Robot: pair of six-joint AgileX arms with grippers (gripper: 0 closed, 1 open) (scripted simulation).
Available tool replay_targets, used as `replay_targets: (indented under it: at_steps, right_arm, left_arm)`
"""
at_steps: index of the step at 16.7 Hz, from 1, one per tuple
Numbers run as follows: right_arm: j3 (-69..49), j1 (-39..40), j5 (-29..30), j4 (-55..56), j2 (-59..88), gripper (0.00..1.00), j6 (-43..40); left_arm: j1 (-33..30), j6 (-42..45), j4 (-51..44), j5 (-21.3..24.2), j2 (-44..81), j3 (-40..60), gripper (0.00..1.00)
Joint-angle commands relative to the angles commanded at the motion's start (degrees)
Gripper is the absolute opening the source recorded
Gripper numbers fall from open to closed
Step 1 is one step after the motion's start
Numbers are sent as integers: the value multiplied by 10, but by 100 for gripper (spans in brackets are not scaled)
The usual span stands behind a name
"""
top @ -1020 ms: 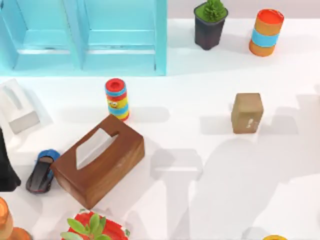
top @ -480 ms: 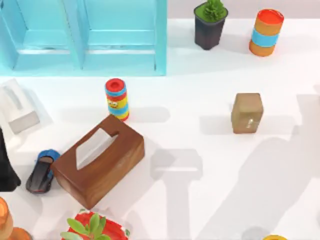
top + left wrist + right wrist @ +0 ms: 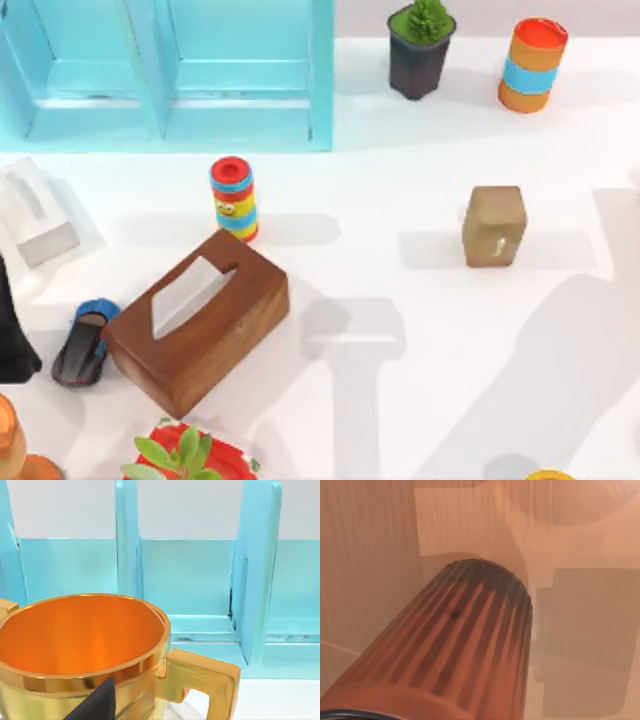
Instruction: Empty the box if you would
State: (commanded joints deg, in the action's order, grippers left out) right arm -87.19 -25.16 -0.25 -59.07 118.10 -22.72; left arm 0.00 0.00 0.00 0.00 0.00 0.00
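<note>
The box is a brown wooden tissue box [image 3: 200, 325] lying at an angle on the left half of the table, with a white tissue [image 3: 185, 295] standing out of its slot. My left arm [image 3: 12, 335] is a dark shape at the table's left edge, just left of the box and clear of it. In the left wrist view, a dark wedge of my left gripper [image 3: 97, 702] rises in front of a gold cup [image 3: 85, 650]. The right wrist view sits close over a ribbed orange cylinder [image 3: 445, 645].
A turquoise shelf unit [image 3: 170, 75] spans the back left. Around the box stand a striped can [image 3: 234, 198], a blue-black toy car [image 3: 85, 342], a white tissue holder [image 3: 35, 215] and a red potted plant [image 3: 185, 455]. A brown block [image 3: 494, 226] stands on the right.
The arm shadows on the right half of the table have slid toward the right edge. The box and every other object stayed put.
</note>
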Motion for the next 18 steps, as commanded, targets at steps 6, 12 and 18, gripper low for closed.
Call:
replay_targets:
  at_steps: [6,12,18]
  right_arm:
    - [0,0,0,0,0,62,0]
    - [0,0,0,0,0,17,0]
    - [0,0,0,0,0,0,0]
  left_arm:
    - [0,0,0,0,0,0,100]
    - [0,0,0,0,0,0,100]
    - [0,0,0,0,0,0,100]
